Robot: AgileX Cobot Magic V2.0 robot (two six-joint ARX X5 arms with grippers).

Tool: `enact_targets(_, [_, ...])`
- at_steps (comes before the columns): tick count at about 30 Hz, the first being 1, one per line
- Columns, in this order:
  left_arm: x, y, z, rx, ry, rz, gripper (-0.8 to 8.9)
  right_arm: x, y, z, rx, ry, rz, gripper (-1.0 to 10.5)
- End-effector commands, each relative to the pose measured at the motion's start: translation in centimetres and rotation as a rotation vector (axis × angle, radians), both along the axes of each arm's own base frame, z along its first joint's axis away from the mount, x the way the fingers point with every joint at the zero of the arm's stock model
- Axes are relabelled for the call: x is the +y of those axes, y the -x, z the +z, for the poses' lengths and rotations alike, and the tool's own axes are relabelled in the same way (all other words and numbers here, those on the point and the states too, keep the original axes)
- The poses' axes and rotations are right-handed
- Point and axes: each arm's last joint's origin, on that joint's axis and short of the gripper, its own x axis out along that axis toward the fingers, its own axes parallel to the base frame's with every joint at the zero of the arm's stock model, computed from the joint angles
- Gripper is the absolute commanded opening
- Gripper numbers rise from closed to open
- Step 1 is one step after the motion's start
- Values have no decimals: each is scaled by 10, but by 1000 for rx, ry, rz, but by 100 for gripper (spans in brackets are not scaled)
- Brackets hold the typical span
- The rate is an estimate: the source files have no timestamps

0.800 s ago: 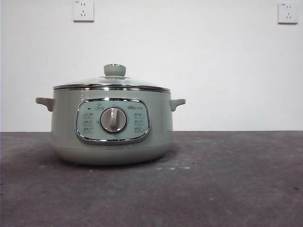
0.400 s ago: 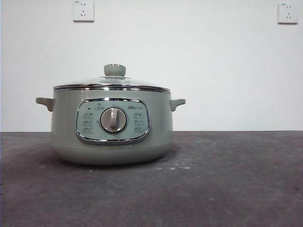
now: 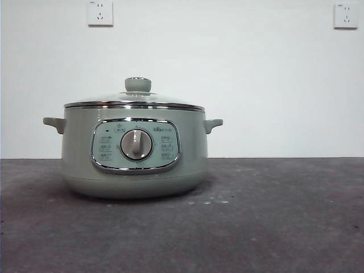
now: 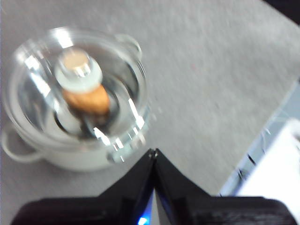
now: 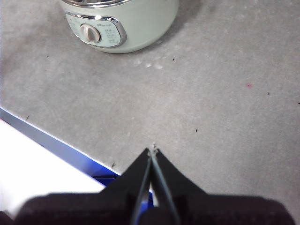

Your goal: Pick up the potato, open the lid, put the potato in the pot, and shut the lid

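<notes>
The sage-green pot (image 3: 134, 153) stands on the grey table left of centre, with the glass lid (image 3: 134, 101) seated on its rim. From above, the left wrist view shows the lid (image 4: 42, 79) and its knob (image 4: 77, 70); the orange-brown potato (image 4: 86, 99) lies inside the pot under the glass. My left gripper (image 4: 153, 152) hovers shut and empty beside the pot. My right gripper (image 5: 153, 151) is shut and empty above the table's near edge, well away from the pot (image 5: 136, 23). Neither gripper appears in the front view.
Two wall sockets (image 3: 100, 12) (image 3: 346, 15) are on the white wall behind. A blue strip (image 5: 61, 149) marks the table's edge in the right wrist view, with a white surface (image 5: 33, 168) beyond it. Small white specks (image 3: 207, 202) lie by the pot.
</notes>
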Motion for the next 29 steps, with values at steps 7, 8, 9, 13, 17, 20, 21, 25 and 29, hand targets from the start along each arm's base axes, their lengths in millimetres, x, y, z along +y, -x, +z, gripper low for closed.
enact_targets(7, [35, 17, 29, -448, -4, 125, -4, 0, -1, -2, 6, 1, -8, 2])
enact_targets(8, [40, 23, 28, -512, 0, 143, -4, 0, -1, -2, 6, 1, -8, 2])
enact_targets(9, [44, 28, 26, -558, 2, 156, -4, 0, -1, -2, 6, 1, -8, 2])
enact_targets(13, [56, 47, -2, -712, -28, 273, -4, 0, -1, -2, 6, 1, -8, 2])
enact_targets(17, [66, 54, -52, -770, -84, 429, -4, 0, -1, -2, 6, 1, -8, 2])
enact_targets(20, [68, 55, -95, -758, -71, 461, -4, 0, -1, -2, 6, 1, -8, 2])
enact_targets(21, [68, 56, -110, -746, -62, 469, -4, 0, -1, -2, 6, 1, -8, 2])
enact_targets(25, [68, 54, -165, -697, -32, 492, -4, 1, -1, -2, 6, 1, -8, 2])
enact_targets(29, [70, 52, -213, -651, 17, 568, -4, 0, -1, -2, 6, 1, -8, 2])
